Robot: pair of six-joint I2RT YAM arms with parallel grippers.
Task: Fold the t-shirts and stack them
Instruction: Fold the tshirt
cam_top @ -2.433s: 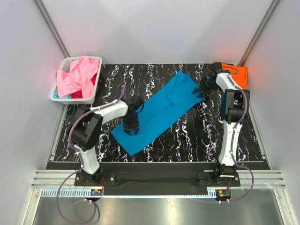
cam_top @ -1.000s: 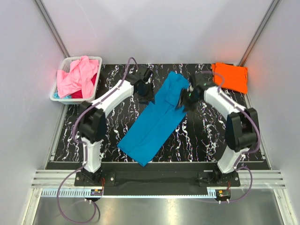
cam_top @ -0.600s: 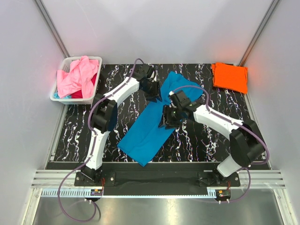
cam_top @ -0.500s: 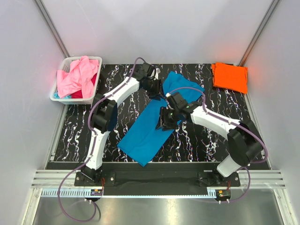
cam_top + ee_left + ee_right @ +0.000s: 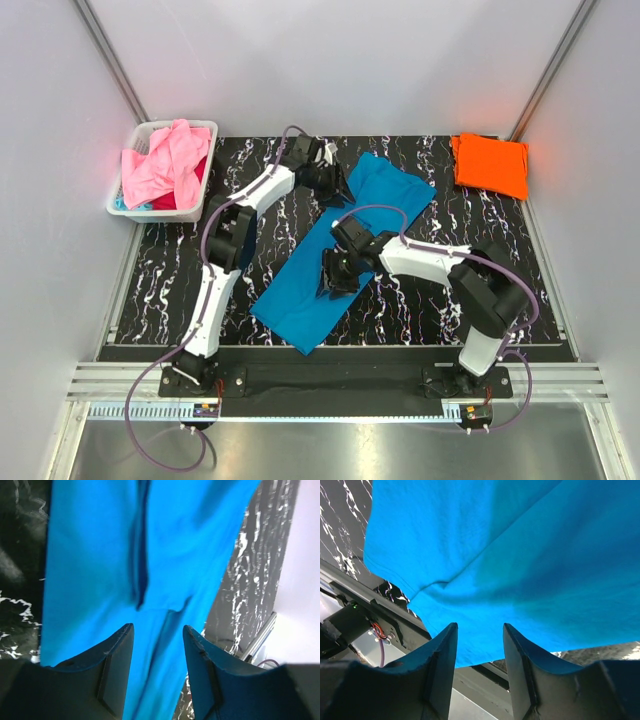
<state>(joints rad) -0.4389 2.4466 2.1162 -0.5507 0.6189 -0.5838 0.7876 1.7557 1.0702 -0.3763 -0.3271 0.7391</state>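
Teal-blue shirt [image 5: 390, 195] sprawls diagonally, centre frame; only the overhead catches the orange shirt [image 5: 490, 165], upper right. Wrist views: left gripper [image 5: 157, 630] and right gripper [image 5: 479, 627] both partly spread above cloth, gripping nothing.

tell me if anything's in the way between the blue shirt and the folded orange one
nothing visible does. only bare table lies between the blue t-shirt and the folded orange t-shirt in the far right corner; the right arm crosses nearer the front
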